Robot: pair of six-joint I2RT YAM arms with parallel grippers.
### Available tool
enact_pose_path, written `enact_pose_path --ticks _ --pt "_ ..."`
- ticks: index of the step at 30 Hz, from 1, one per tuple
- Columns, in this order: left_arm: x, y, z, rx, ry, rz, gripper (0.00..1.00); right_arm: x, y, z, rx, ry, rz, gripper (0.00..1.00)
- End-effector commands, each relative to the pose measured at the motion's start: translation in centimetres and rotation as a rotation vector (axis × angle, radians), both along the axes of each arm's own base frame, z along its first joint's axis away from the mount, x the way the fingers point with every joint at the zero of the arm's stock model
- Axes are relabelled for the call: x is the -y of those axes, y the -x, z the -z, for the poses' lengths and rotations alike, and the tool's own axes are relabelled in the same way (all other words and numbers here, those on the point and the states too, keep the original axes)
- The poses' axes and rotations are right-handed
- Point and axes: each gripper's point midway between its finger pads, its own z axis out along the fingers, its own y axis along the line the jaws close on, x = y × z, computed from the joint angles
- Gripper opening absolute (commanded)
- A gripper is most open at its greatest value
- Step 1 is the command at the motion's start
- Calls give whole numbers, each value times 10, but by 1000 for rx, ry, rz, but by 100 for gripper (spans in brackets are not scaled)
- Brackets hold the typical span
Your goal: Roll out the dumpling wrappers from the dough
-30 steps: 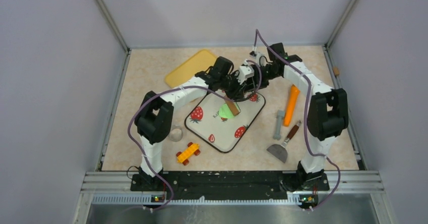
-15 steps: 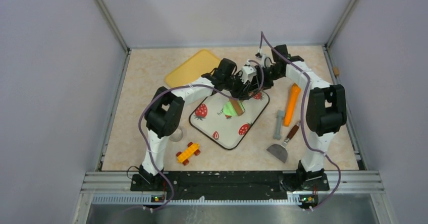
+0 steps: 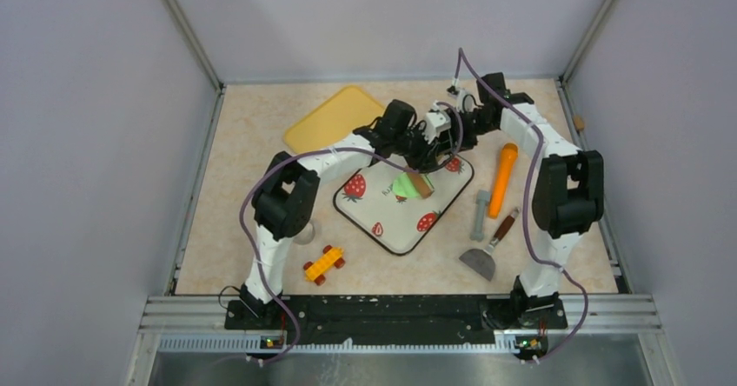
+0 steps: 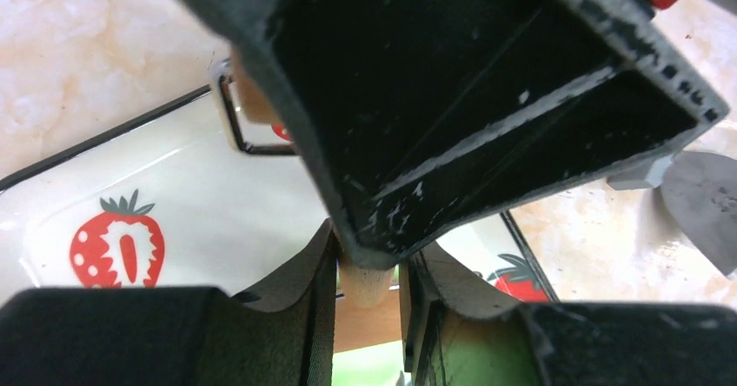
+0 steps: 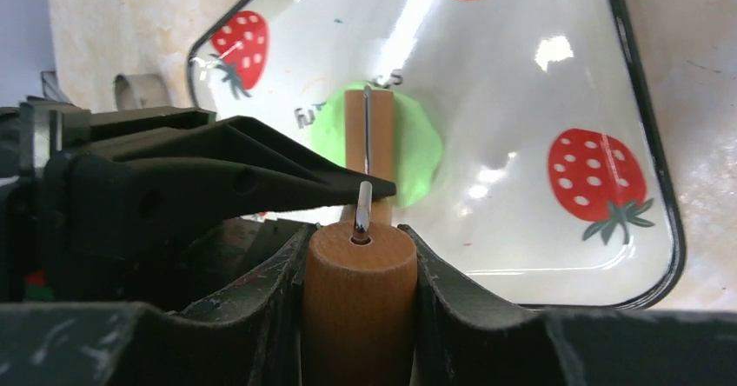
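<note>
While clamping the rolling pin's point(image 5: 368, 134) handles in left gripper point(image 4: 367, 275) and right gripper point(image 5: 358, 260), pushed across the dough point(image 5: 419, 153), dragging the tray point(image 5: 521, 221) rightward; still flattening.

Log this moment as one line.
left jaws: shut on pin | right jaws: shut on pin | pin: lying on dough | dough: flattened on tray

The left gripper point(image 4: 367, 269) and right gripper point(image 5: 359, 251) now sit farther out and to the right than a second ago, taking the rolling pin point(image 3: 421, 183) along over the dough point(image 3: 403, 185). The strawberry tray point(image 3: 389, 222) has slid right too, its corner closer to the orange tool point(image 3: 501, 182).
</note>
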Motion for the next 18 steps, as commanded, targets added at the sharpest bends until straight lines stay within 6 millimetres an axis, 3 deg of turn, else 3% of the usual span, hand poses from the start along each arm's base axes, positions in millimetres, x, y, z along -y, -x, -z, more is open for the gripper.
enact_pose_path --ticks 1,3,4,5,8,12,15,18 --pt "-7 3 -91 147 92 -35 44 -23 22 -84 124 -124 -81 0" --pt "-22 8 -94 167 51 -62 73 -21 24 -91 154 -118 -88 0" --pt "-33 10 -92 176 24 -74 82 -20 25 -90 161 -107 -90 0" --pt "-44 14 -95 193 2 -85 86 -18 25 -91 171 -98 -93 0" --pt "-89 26 -96 215 -76 -145 87 -15 27 -91 200 -79 -102 0" --pt "-161 37 -77 108 -94 -321 86 -11 24 -100 289 -47 -156 0" --pt "-205 39 -54 -33 -117 -487 84 -17 26 -123 456 -15 -333 0" --pt "-225 41 -27 -157 -214 -555 79 -32 44 -139 627 5 -583 0"
